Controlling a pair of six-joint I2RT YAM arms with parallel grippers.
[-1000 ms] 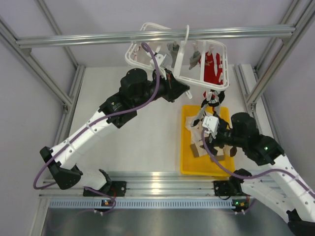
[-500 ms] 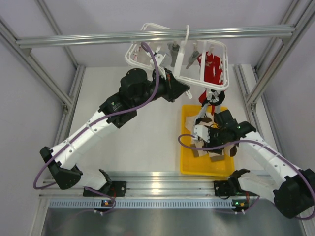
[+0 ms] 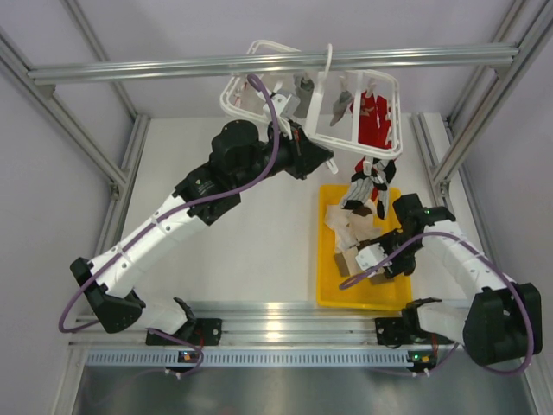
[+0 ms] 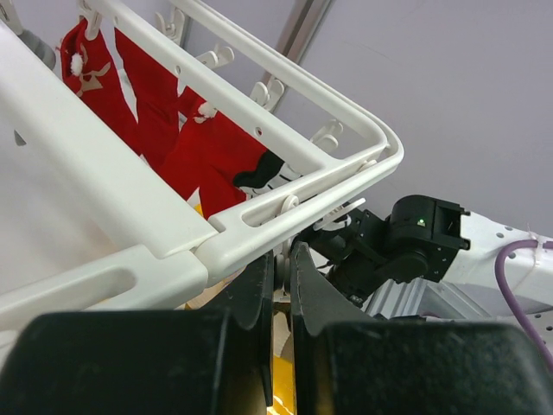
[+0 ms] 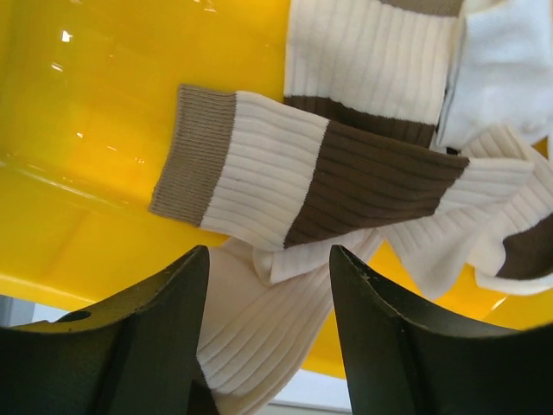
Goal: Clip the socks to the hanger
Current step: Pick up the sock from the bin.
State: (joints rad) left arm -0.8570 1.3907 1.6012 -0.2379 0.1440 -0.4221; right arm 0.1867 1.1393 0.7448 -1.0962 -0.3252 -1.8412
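Over the yellow tray (image 5: 86, 130), the right pincer (image 5: 268, 259) is hanging with jaws well apart astride a cream fold of the socks (image 5: 346, 173), pinching nothing yet, while farther back the left pincer (image 4: 282, 259) is sitting shut beneath the white hanger (image 4: 294, 199), its ends in plain view by the corner bar.

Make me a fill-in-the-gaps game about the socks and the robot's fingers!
1. The socks lie in a tray coloured ____.
2. The garment hanging from the white hanger is ____.
3. The right fingers stand ____, with one of the socks between them.
4. The left fingers, by the hanger's corner, are ____.
Missing words: yellow, red, open, shut.
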